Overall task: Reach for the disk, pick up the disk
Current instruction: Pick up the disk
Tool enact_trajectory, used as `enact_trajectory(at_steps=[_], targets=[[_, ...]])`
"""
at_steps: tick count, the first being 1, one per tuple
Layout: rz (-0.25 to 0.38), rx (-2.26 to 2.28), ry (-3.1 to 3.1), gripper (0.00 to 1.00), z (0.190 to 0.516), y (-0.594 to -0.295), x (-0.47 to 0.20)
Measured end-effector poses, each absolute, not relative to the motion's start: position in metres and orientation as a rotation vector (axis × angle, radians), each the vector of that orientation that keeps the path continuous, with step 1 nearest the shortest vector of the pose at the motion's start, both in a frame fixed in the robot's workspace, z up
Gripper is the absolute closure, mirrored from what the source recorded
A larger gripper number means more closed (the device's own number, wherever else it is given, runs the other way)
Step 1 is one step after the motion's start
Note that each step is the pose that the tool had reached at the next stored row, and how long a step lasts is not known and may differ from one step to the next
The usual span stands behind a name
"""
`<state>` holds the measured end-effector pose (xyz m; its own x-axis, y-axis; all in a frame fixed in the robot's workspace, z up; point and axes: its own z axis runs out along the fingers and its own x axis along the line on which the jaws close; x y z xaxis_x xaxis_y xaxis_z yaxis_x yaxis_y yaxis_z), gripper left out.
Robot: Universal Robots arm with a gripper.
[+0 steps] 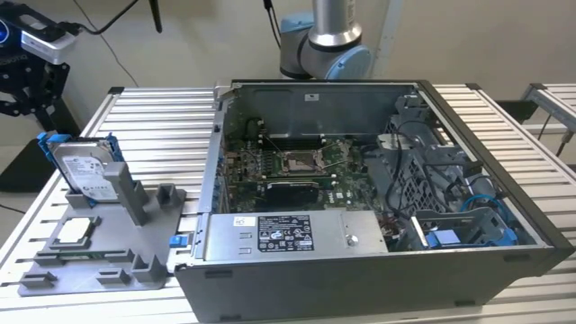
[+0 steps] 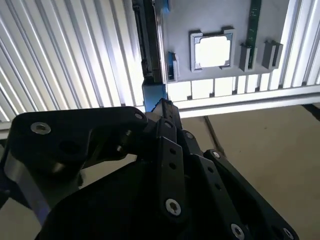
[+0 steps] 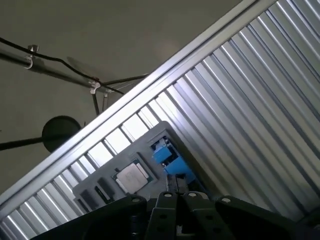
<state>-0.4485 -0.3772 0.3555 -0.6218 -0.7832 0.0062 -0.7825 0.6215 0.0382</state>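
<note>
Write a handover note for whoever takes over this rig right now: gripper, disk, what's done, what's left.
Gripper: shut, holding nothing, apart from the disk and aimed toward it in both wrist views.
Disk: upright in the grey holder, on the exterior view's left of the open computer case.
Done: no contact yet.
Left: closing the gap to the disk, grasp, lift.

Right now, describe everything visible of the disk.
The disk is a flat, silver-grey, metal-looking slab with a white label, framed by a blue plastic-looking bracket. It stands on edge, slotted into a grey holder on the slatted table, at the exterior view's left of the open case.
</note>
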Motion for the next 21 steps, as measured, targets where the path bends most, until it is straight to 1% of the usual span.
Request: enact_trajectory(at_steps=[14,21], targets=[[-0.046,1.657,-2.639,1.00,0.3555,-0.3771,-0.4485],[-0.028,1.795,-2.567,1.00,0.3538,-0.3769,-0.4484]])
